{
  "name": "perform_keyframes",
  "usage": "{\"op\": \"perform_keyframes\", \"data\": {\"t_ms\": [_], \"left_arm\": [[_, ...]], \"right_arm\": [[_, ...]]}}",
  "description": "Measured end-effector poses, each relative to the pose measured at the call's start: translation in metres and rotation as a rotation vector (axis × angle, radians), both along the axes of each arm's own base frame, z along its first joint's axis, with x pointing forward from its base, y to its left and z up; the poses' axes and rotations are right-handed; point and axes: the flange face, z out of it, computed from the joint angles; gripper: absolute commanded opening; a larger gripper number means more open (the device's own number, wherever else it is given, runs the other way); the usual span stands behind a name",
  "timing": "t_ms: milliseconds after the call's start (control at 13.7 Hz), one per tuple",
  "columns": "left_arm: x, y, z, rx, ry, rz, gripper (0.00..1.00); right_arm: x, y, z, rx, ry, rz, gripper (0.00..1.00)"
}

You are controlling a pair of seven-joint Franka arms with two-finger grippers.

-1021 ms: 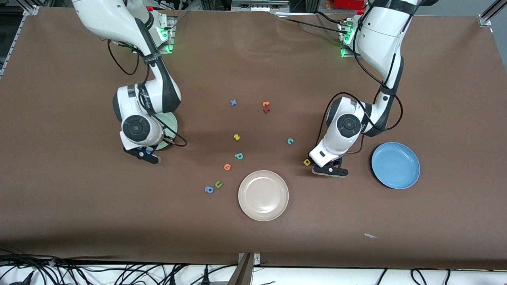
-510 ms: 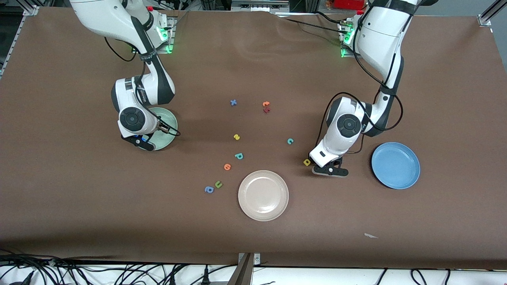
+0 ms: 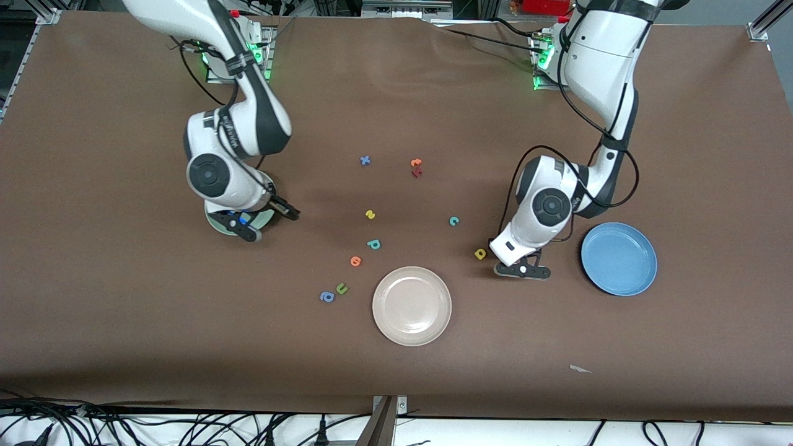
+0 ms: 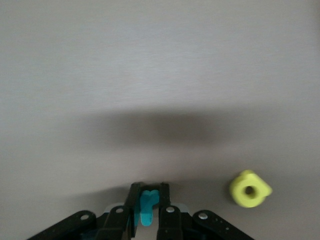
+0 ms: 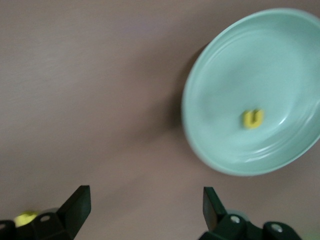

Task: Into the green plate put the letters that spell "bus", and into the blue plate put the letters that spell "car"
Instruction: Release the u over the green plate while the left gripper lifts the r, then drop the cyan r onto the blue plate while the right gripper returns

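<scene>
Yellow u (image 5: 253,118) in green plate (image 5: 220,75) — right wrist view only.

No legible text, labels or numbers anywhere but the letter pieces and the lettering on the arm's sleeve.

The pale green plate (image 5: 255,92) lies flat at the upper right of the right wrist view, with the yellow u (image 5: 253,118) lying in its well. In the front view the blue plate (image 3: 619,258) sits empty at the right of the frame; the yellow a (image 3: 480,253), teal c (image 3: 454,220), yellow s (image 3: 370,214) and teal b (image 3: 373,244) lie scattered on the brown desk (image 3: 124,310) across the middle. The teal r (image 4: 146,207) stands pinched in the left claw (image 4: 148,205) at the bottom of the left wrist view.
</scene>
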Motion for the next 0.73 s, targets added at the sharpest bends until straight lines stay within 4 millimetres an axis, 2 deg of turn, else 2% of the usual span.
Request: {"op": "perform_keyframes", "data": {"t_ms": [73,292,365,583,656,729], "left_arm": [[0.008,0.016,0.005,0.004,0.020,-0.014,0.06],[0.038,0.077,0.033,0.011,0.069,-0.075,0.06],[0.046,0.100,0.042,0.013,0.080,-0.104,0.06],[0.058,0.170,0.051,0.014,0.094,-0.192,0.07],[0.058,0.192,0.052,0.013,0.098,-0.216,0.13],[0.059,0.215,0.052,0.012,0.100,-0.239,0.44]], "right_arm": [[-0.001,0.026,0.002,-0.007,-0.018,-0.025,0.93],[-0.001,0.094,-0.012,-0.011,-0.093,-0.046,0.58],[-0.002,0.111,-0.023,-0.010,-0.113,-0.036,0.53],[-0.014,0.152,-0.055,0.000,-0.171,0.011,0.53],[-0.016,0.159,-0.062,0.005,-0.187,0.021,0.53],[-0.019,0.163,-0.068,0.004,-0.192,0.029,0.53]]}}
